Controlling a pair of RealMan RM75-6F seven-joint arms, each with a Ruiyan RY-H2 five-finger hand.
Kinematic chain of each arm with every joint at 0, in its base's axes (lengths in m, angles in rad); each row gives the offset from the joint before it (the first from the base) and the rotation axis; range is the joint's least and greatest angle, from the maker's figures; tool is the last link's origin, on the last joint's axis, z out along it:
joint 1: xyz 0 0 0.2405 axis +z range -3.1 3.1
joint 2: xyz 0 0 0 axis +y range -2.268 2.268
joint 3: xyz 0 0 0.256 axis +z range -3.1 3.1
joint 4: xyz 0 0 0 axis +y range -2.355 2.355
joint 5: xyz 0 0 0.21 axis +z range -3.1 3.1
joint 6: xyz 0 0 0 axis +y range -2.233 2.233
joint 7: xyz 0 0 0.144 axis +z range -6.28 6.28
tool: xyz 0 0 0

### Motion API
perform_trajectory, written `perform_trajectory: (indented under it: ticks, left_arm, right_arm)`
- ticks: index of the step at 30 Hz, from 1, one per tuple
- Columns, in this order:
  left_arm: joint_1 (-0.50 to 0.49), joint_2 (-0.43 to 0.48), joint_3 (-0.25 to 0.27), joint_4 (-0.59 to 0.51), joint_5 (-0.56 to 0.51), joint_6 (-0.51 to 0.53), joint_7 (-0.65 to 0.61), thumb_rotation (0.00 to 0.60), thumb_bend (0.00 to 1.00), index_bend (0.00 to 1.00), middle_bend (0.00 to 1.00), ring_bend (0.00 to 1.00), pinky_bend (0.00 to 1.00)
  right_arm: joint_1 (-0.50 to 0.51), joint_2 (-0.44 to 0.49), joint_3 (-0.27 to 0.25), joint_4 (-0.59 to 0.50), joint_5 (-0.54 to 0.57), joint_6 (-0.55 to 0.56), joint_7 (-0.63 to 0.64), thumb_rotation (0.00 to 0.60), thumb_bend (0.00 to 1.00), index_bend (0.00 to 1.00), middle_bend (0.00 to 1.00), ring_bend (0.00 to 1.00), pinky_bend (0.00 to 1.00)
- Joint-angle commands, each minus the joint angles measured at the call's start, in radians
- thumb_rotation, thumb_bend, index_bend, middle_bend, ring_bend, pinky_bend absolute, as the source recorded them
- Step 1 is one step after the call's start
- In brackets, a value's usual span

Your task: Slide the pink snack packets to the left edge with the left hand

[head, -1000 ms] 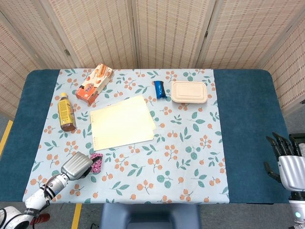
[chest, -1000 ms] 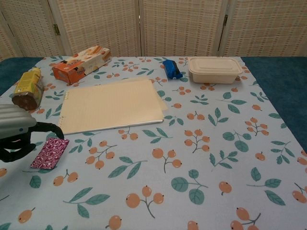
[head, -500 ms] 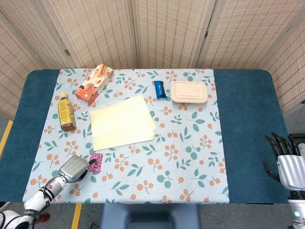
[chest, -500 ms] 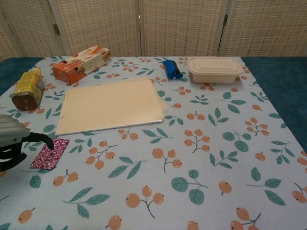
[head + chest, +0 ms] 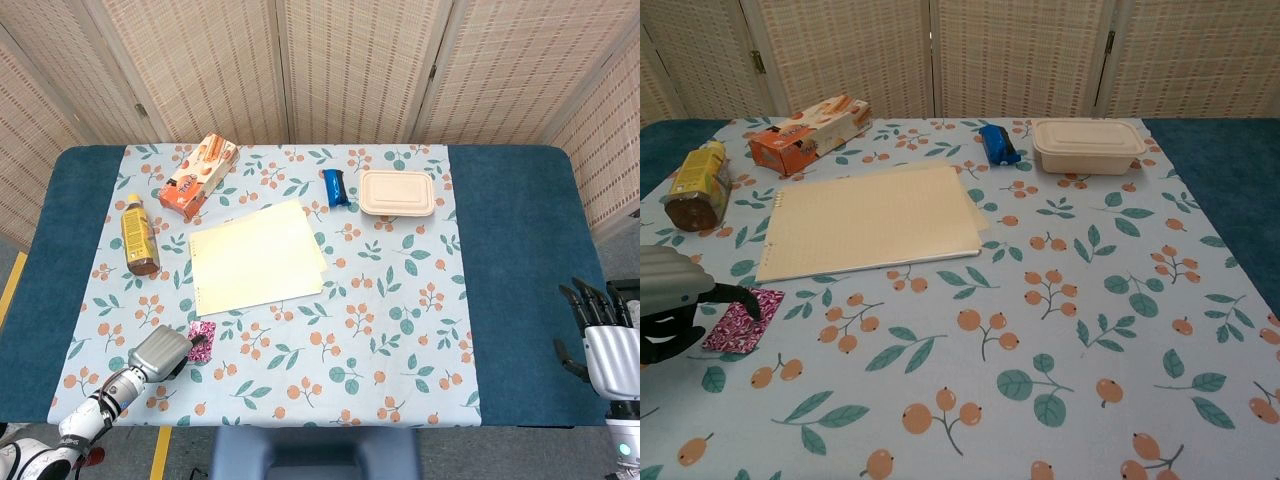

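left robot hand (image 5: 675, 300) rests fingers on the flat pink patterned snack packet (image 5: 740, 320).
we judge it presses flat, not clenching, to drag the packet leftward; lower left of frame.

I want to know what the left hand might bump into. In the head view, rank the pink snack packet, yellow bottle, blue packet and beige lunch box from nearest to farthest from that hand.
From the left hand:
1. Pink snack packet, right beside its fingertips.
2. Yellow bottle, farther back on the left.
3. Blue packet, back near the middle.
4. Beige lunch box, just right of the blue packet.
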Motion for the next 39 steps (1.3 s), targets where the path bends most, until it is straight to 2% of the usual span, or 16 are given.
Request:
perform_trajectory:
  ticks: [1,30,39]
  left_arm:
    - [-0.002,-0.001,0.003,0.002,-0.007,0.000,0.005,0.600,0.70,0.23,0.99,0.90,0.91]
    - [0.053,0.087,0.039,0.056,-0.102,0.047,-0.037,0.600,0.70,0.27,0.99,0.89,0.91]
    - [0.055,0.093,0.030,0.010,-0.080,0.077,-0.035,0.600,0.70,0.26,0.99,0.89,0.91]
  right_arm:
    - [0.001,0.000,0.000,0.000,0.001,-0.001,0.000,0.600,0.39,0.10,0.10,0.12,0.00]
    - [-0.005,0.004,0.003,-0.003,-0.004,0.014,0.005,0.600,0.39,0.10,0.10,0.12,0.00]
    - [-0.006,-0.001,0.001,0.005,-0.008,0.014,0.013,0.600,0.39,0.10,0.10,0.12,0.00]
